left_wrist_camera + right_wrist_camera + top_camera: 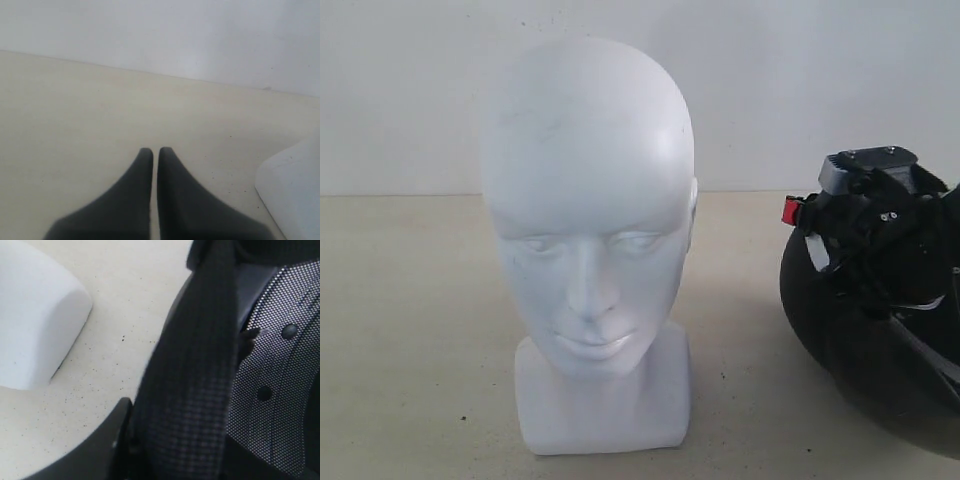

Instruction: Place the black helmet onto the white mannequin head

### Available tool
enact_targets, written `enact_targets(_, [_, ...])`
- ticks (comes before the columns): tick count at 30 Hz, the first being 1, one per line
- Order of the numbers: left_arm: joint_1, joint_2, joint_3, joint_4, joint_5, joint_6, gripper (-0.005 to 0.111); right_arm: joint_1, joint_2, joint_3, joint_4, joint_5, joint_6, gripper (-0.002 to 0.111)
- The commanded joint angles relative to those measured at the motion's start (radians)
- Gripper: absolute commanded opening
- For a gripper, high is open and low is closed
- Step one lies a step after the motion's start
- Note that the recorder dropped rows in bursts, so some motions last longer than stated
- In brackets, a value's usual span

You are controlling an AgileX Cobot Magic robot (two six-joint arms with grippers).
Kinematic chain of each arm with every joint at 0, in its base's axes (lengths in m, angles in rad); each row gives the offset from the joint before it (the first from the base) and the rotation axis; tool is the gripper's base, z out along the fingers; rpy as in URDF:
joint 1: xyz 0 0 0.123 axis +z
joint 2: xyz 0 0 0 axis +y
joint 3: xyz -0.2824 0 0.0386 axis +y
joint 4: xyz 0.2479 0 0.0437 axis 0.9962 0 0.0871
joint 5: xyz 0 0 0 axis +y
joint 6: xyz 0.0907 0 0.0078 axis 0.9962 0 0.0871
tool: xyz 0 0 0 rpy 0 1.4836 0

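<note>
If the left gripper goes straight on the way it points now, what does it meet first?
Likely nothing near: ahead of the left gripper lies only cream tabletop, then the white wall. The glossy white mannequin head stands aside, only its base showing.

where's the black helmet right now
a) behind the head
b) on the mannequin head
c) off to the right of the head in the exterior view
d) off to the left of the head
c: in the exterior view the black helmet is at the right edge of the picture, apart from the white mannequin head, whose crown is bare.
</note>
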Motion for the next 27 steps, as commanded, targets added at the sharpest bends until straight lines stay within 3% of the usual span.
enact_targets(1, [0.000, -0.003, 0.004, -0.007, 0.001, 0.003, 0.004, 0.019, 0.031, -0.001, 0.025, -0.005, -0.003, 0.000])
enact_targets(4, [0.000, -0.003, 0.004, -0.007, 0.001, 0.003, 0.004, 0.019, 0.041, -0.001, 0.031, -0.008, -0.005, 0.003])
enact_targets(11, [0.000, -0.003, 0.004, -0.007, 0.001, 0.003, 0.004, 0.019, 0.043, -0.001, 0.031, -0.013, -0.013, 0.043])
enact_targets(17, [0.000, -0.003, 0.004, -0.007, 0.001, 0.003, 0.004, 0.027, 0.043, -0.001, 0.031, -0.008, -0.073, 0.056])
enact_targets(27, [0.000, -0.003, 0.004, -0.007, 0.001, 0.003, 0.004, 0.038, 0.043, -0.001, -0.106, 0.083, -0.142, 0.057])
